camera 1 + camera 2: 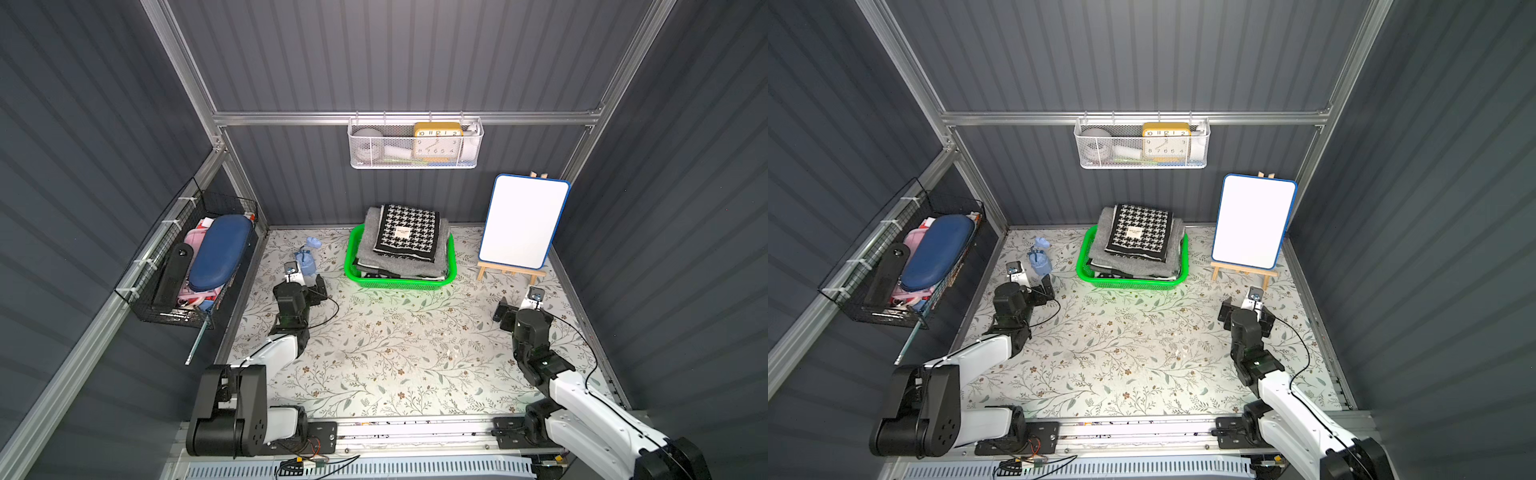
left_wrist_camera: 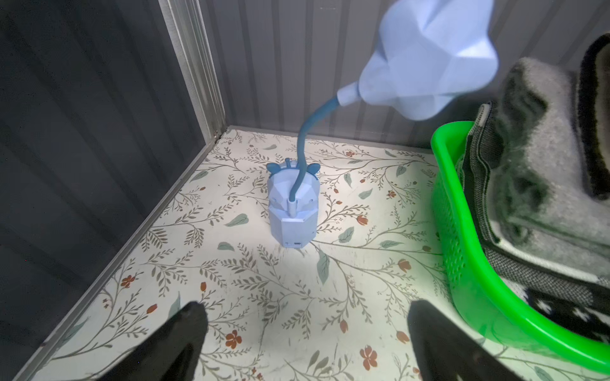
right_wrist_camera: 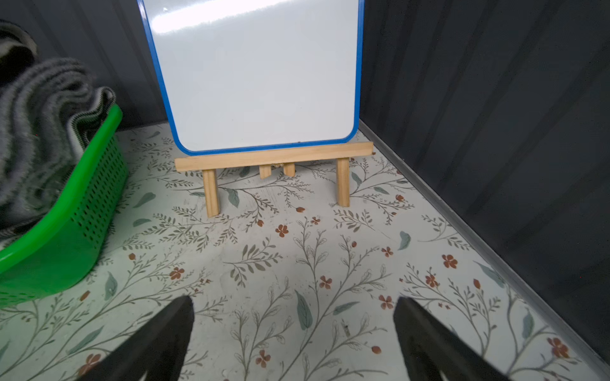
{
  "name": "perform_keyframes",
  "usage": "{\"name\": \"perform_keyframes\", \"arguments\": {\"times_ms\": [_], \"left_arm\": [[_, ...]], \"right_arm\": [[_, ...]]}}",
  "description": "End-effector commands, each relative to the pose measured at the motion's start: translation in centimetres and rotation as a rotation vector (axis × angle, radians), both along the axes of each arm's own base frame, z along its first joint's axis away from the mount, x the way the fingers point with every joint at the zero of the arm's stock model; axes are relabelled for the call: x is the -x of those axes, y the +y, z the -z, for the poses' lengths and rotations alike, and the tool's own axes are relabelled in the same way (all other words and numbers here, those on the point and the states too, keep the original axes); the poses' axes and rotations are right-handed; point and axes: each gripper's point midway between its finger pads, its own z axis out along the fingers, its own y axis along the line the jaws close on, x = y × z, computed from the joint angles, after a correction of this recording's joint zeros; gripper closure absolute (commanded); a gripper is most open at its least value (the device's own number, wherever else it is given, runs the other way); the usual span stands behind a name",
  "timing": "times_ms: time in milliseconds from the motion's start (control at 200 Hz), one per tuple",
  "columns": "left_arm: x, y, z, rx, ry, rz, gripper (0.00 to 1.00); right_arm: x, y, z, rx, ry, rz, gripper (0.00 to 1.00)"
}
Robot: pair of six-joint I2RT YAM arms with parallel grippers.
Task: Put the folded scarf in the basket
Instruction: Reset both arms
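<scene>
Resting in the basket point(image 1: 400, 286) already: the folded scarf point(image 1: 406, 232), houndstooth face up on grey layers, stacked above the green rim at the back of the counter point(image 1: 395, 353). Flanking the basket, the left tool point(image 2: 305, 316) and right tool point(image 3: 293, 306) both gape wide, holding nothing. Judgement: soft, light, limp fabric; folds would slump if lifted by one corner. Best pinched across a folded edge, through all layers.

Glossy perforated plastic basket point(image 1: 399, 283) holds a fuzzy woollen scarf point(image 1: 405, 237); wooden easel point(image 3: 274, 157).
</scene>
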Motion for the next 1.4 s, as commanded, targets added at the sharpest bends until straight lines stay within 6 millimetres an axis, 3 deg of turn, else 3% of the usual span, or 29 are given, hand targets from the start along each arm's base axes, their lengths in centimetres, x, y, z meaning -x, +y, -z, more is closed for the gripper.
{"name": "perform_keyframes", "arguments": {"times_ms": [0,175,345,650,905,1095,1300,1395], "left_arm": [[0.0,-0.1,-1.9,-0.016,-0.117,0.023,0.01],[-1.0,0.8,-0.2,-0.017,-0.079,-0.02,0.01],[-1.6,1.0,-1.1,-0.044,-0.139,-0.018,0.01],[-2.0,0.8,-3.4,-0.164,-0.294,0.009,0.01],[-3.3,1.2,-2.7,-0.136,-0.256,0.007,0.01],[-3.9,-0.1,-1.9,-0.096,-0.212,0.089,0.01],[-2.8,-1.4,-3.3,-0.04,-0.305,0.152,0.01],[-3.1,-1.1,-2.5,-0.027,-0.302,0.135,0.01]], "right_arm": [[0.0,-0.8,-0.1,0.028,-0.017,0.04,0.01],[0.0,-1.8,0.3,0.046,-0.016,0.101,0.01],[-0.2,-2.5,0.1,0.056,-0.032,0.128,0.01],[-2.4,-3.6,0.3,0.049,-0.037,0.17,0.01],[-4.7,-3.6,0.8,0.07,-0.025,0.159,0.01],[-6.8,-3.1,0.9,0.092,-0.022,0.133,0.01],[-8.4,-2.5,1.8,0.122,-0.078,0.084,0.01],[-8.2,-2.6,2.1,0.104,-0.036,0.096,0.01]]}}
